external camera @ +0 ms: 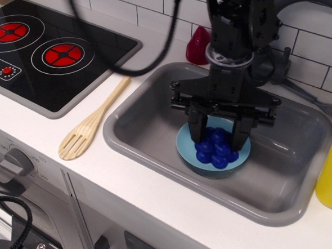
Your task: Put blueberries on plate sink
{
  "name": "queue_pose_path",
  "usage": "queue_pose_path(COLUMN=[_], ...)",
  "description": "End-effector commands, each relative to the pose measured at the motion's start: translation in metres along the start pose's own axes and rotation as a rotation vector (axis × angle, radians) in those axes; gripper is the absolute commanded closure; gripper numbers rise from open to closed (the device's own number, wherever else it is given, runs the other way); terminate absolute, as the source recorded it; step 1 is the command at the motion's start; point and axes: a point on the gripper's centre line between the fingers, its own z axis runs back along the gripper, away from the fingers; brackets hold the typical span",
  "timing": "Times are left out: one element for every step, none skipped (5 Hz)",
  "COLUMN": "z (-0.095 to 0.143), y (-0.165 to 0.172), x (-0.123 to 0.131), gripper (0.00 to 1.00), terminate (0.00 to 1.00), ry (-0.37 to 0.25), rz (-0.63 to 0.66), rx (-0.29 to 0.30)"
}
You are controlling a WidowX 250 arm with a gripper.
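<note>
Single view: the gripper (216,140) stands vertical over the grey sink (151,95), its jaws closed around the blueberries (214,149) from left and right. The cluster sits over the centre of the light-blue plate (182,146) in the basin; whether it touches the plate cannot be determined. Handling estimate: a light, rigid, glossy plastic lump, probably slippery; grip across its widest part, as here. No brand, label or legible writing is visible on any item.
</note>
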Motion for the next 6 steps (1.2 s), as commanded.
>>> queue_pose_path(z=[-0.013,-0.029,-0.039,-0.045,-0.040,-0.023], y=[0.009,0.008,0.005,0.002,0.002,0.000], x=[0.053,0.065,0.066,0.063,0.065,0.069], gripper=[1.00,1.00,1.00,1.00,0.00,0.00], terminate=[0.00,0.00,0.00,0.00,0.00,0.00], ry=[-0.106,-0.145,-0.159,-0.133,-0.138,-0.137], rz=[0.105,0.112,0.102,0.093,0.125,0.146], rx=[-0.005,0.022,0.039,0.049,0.031,0.004])
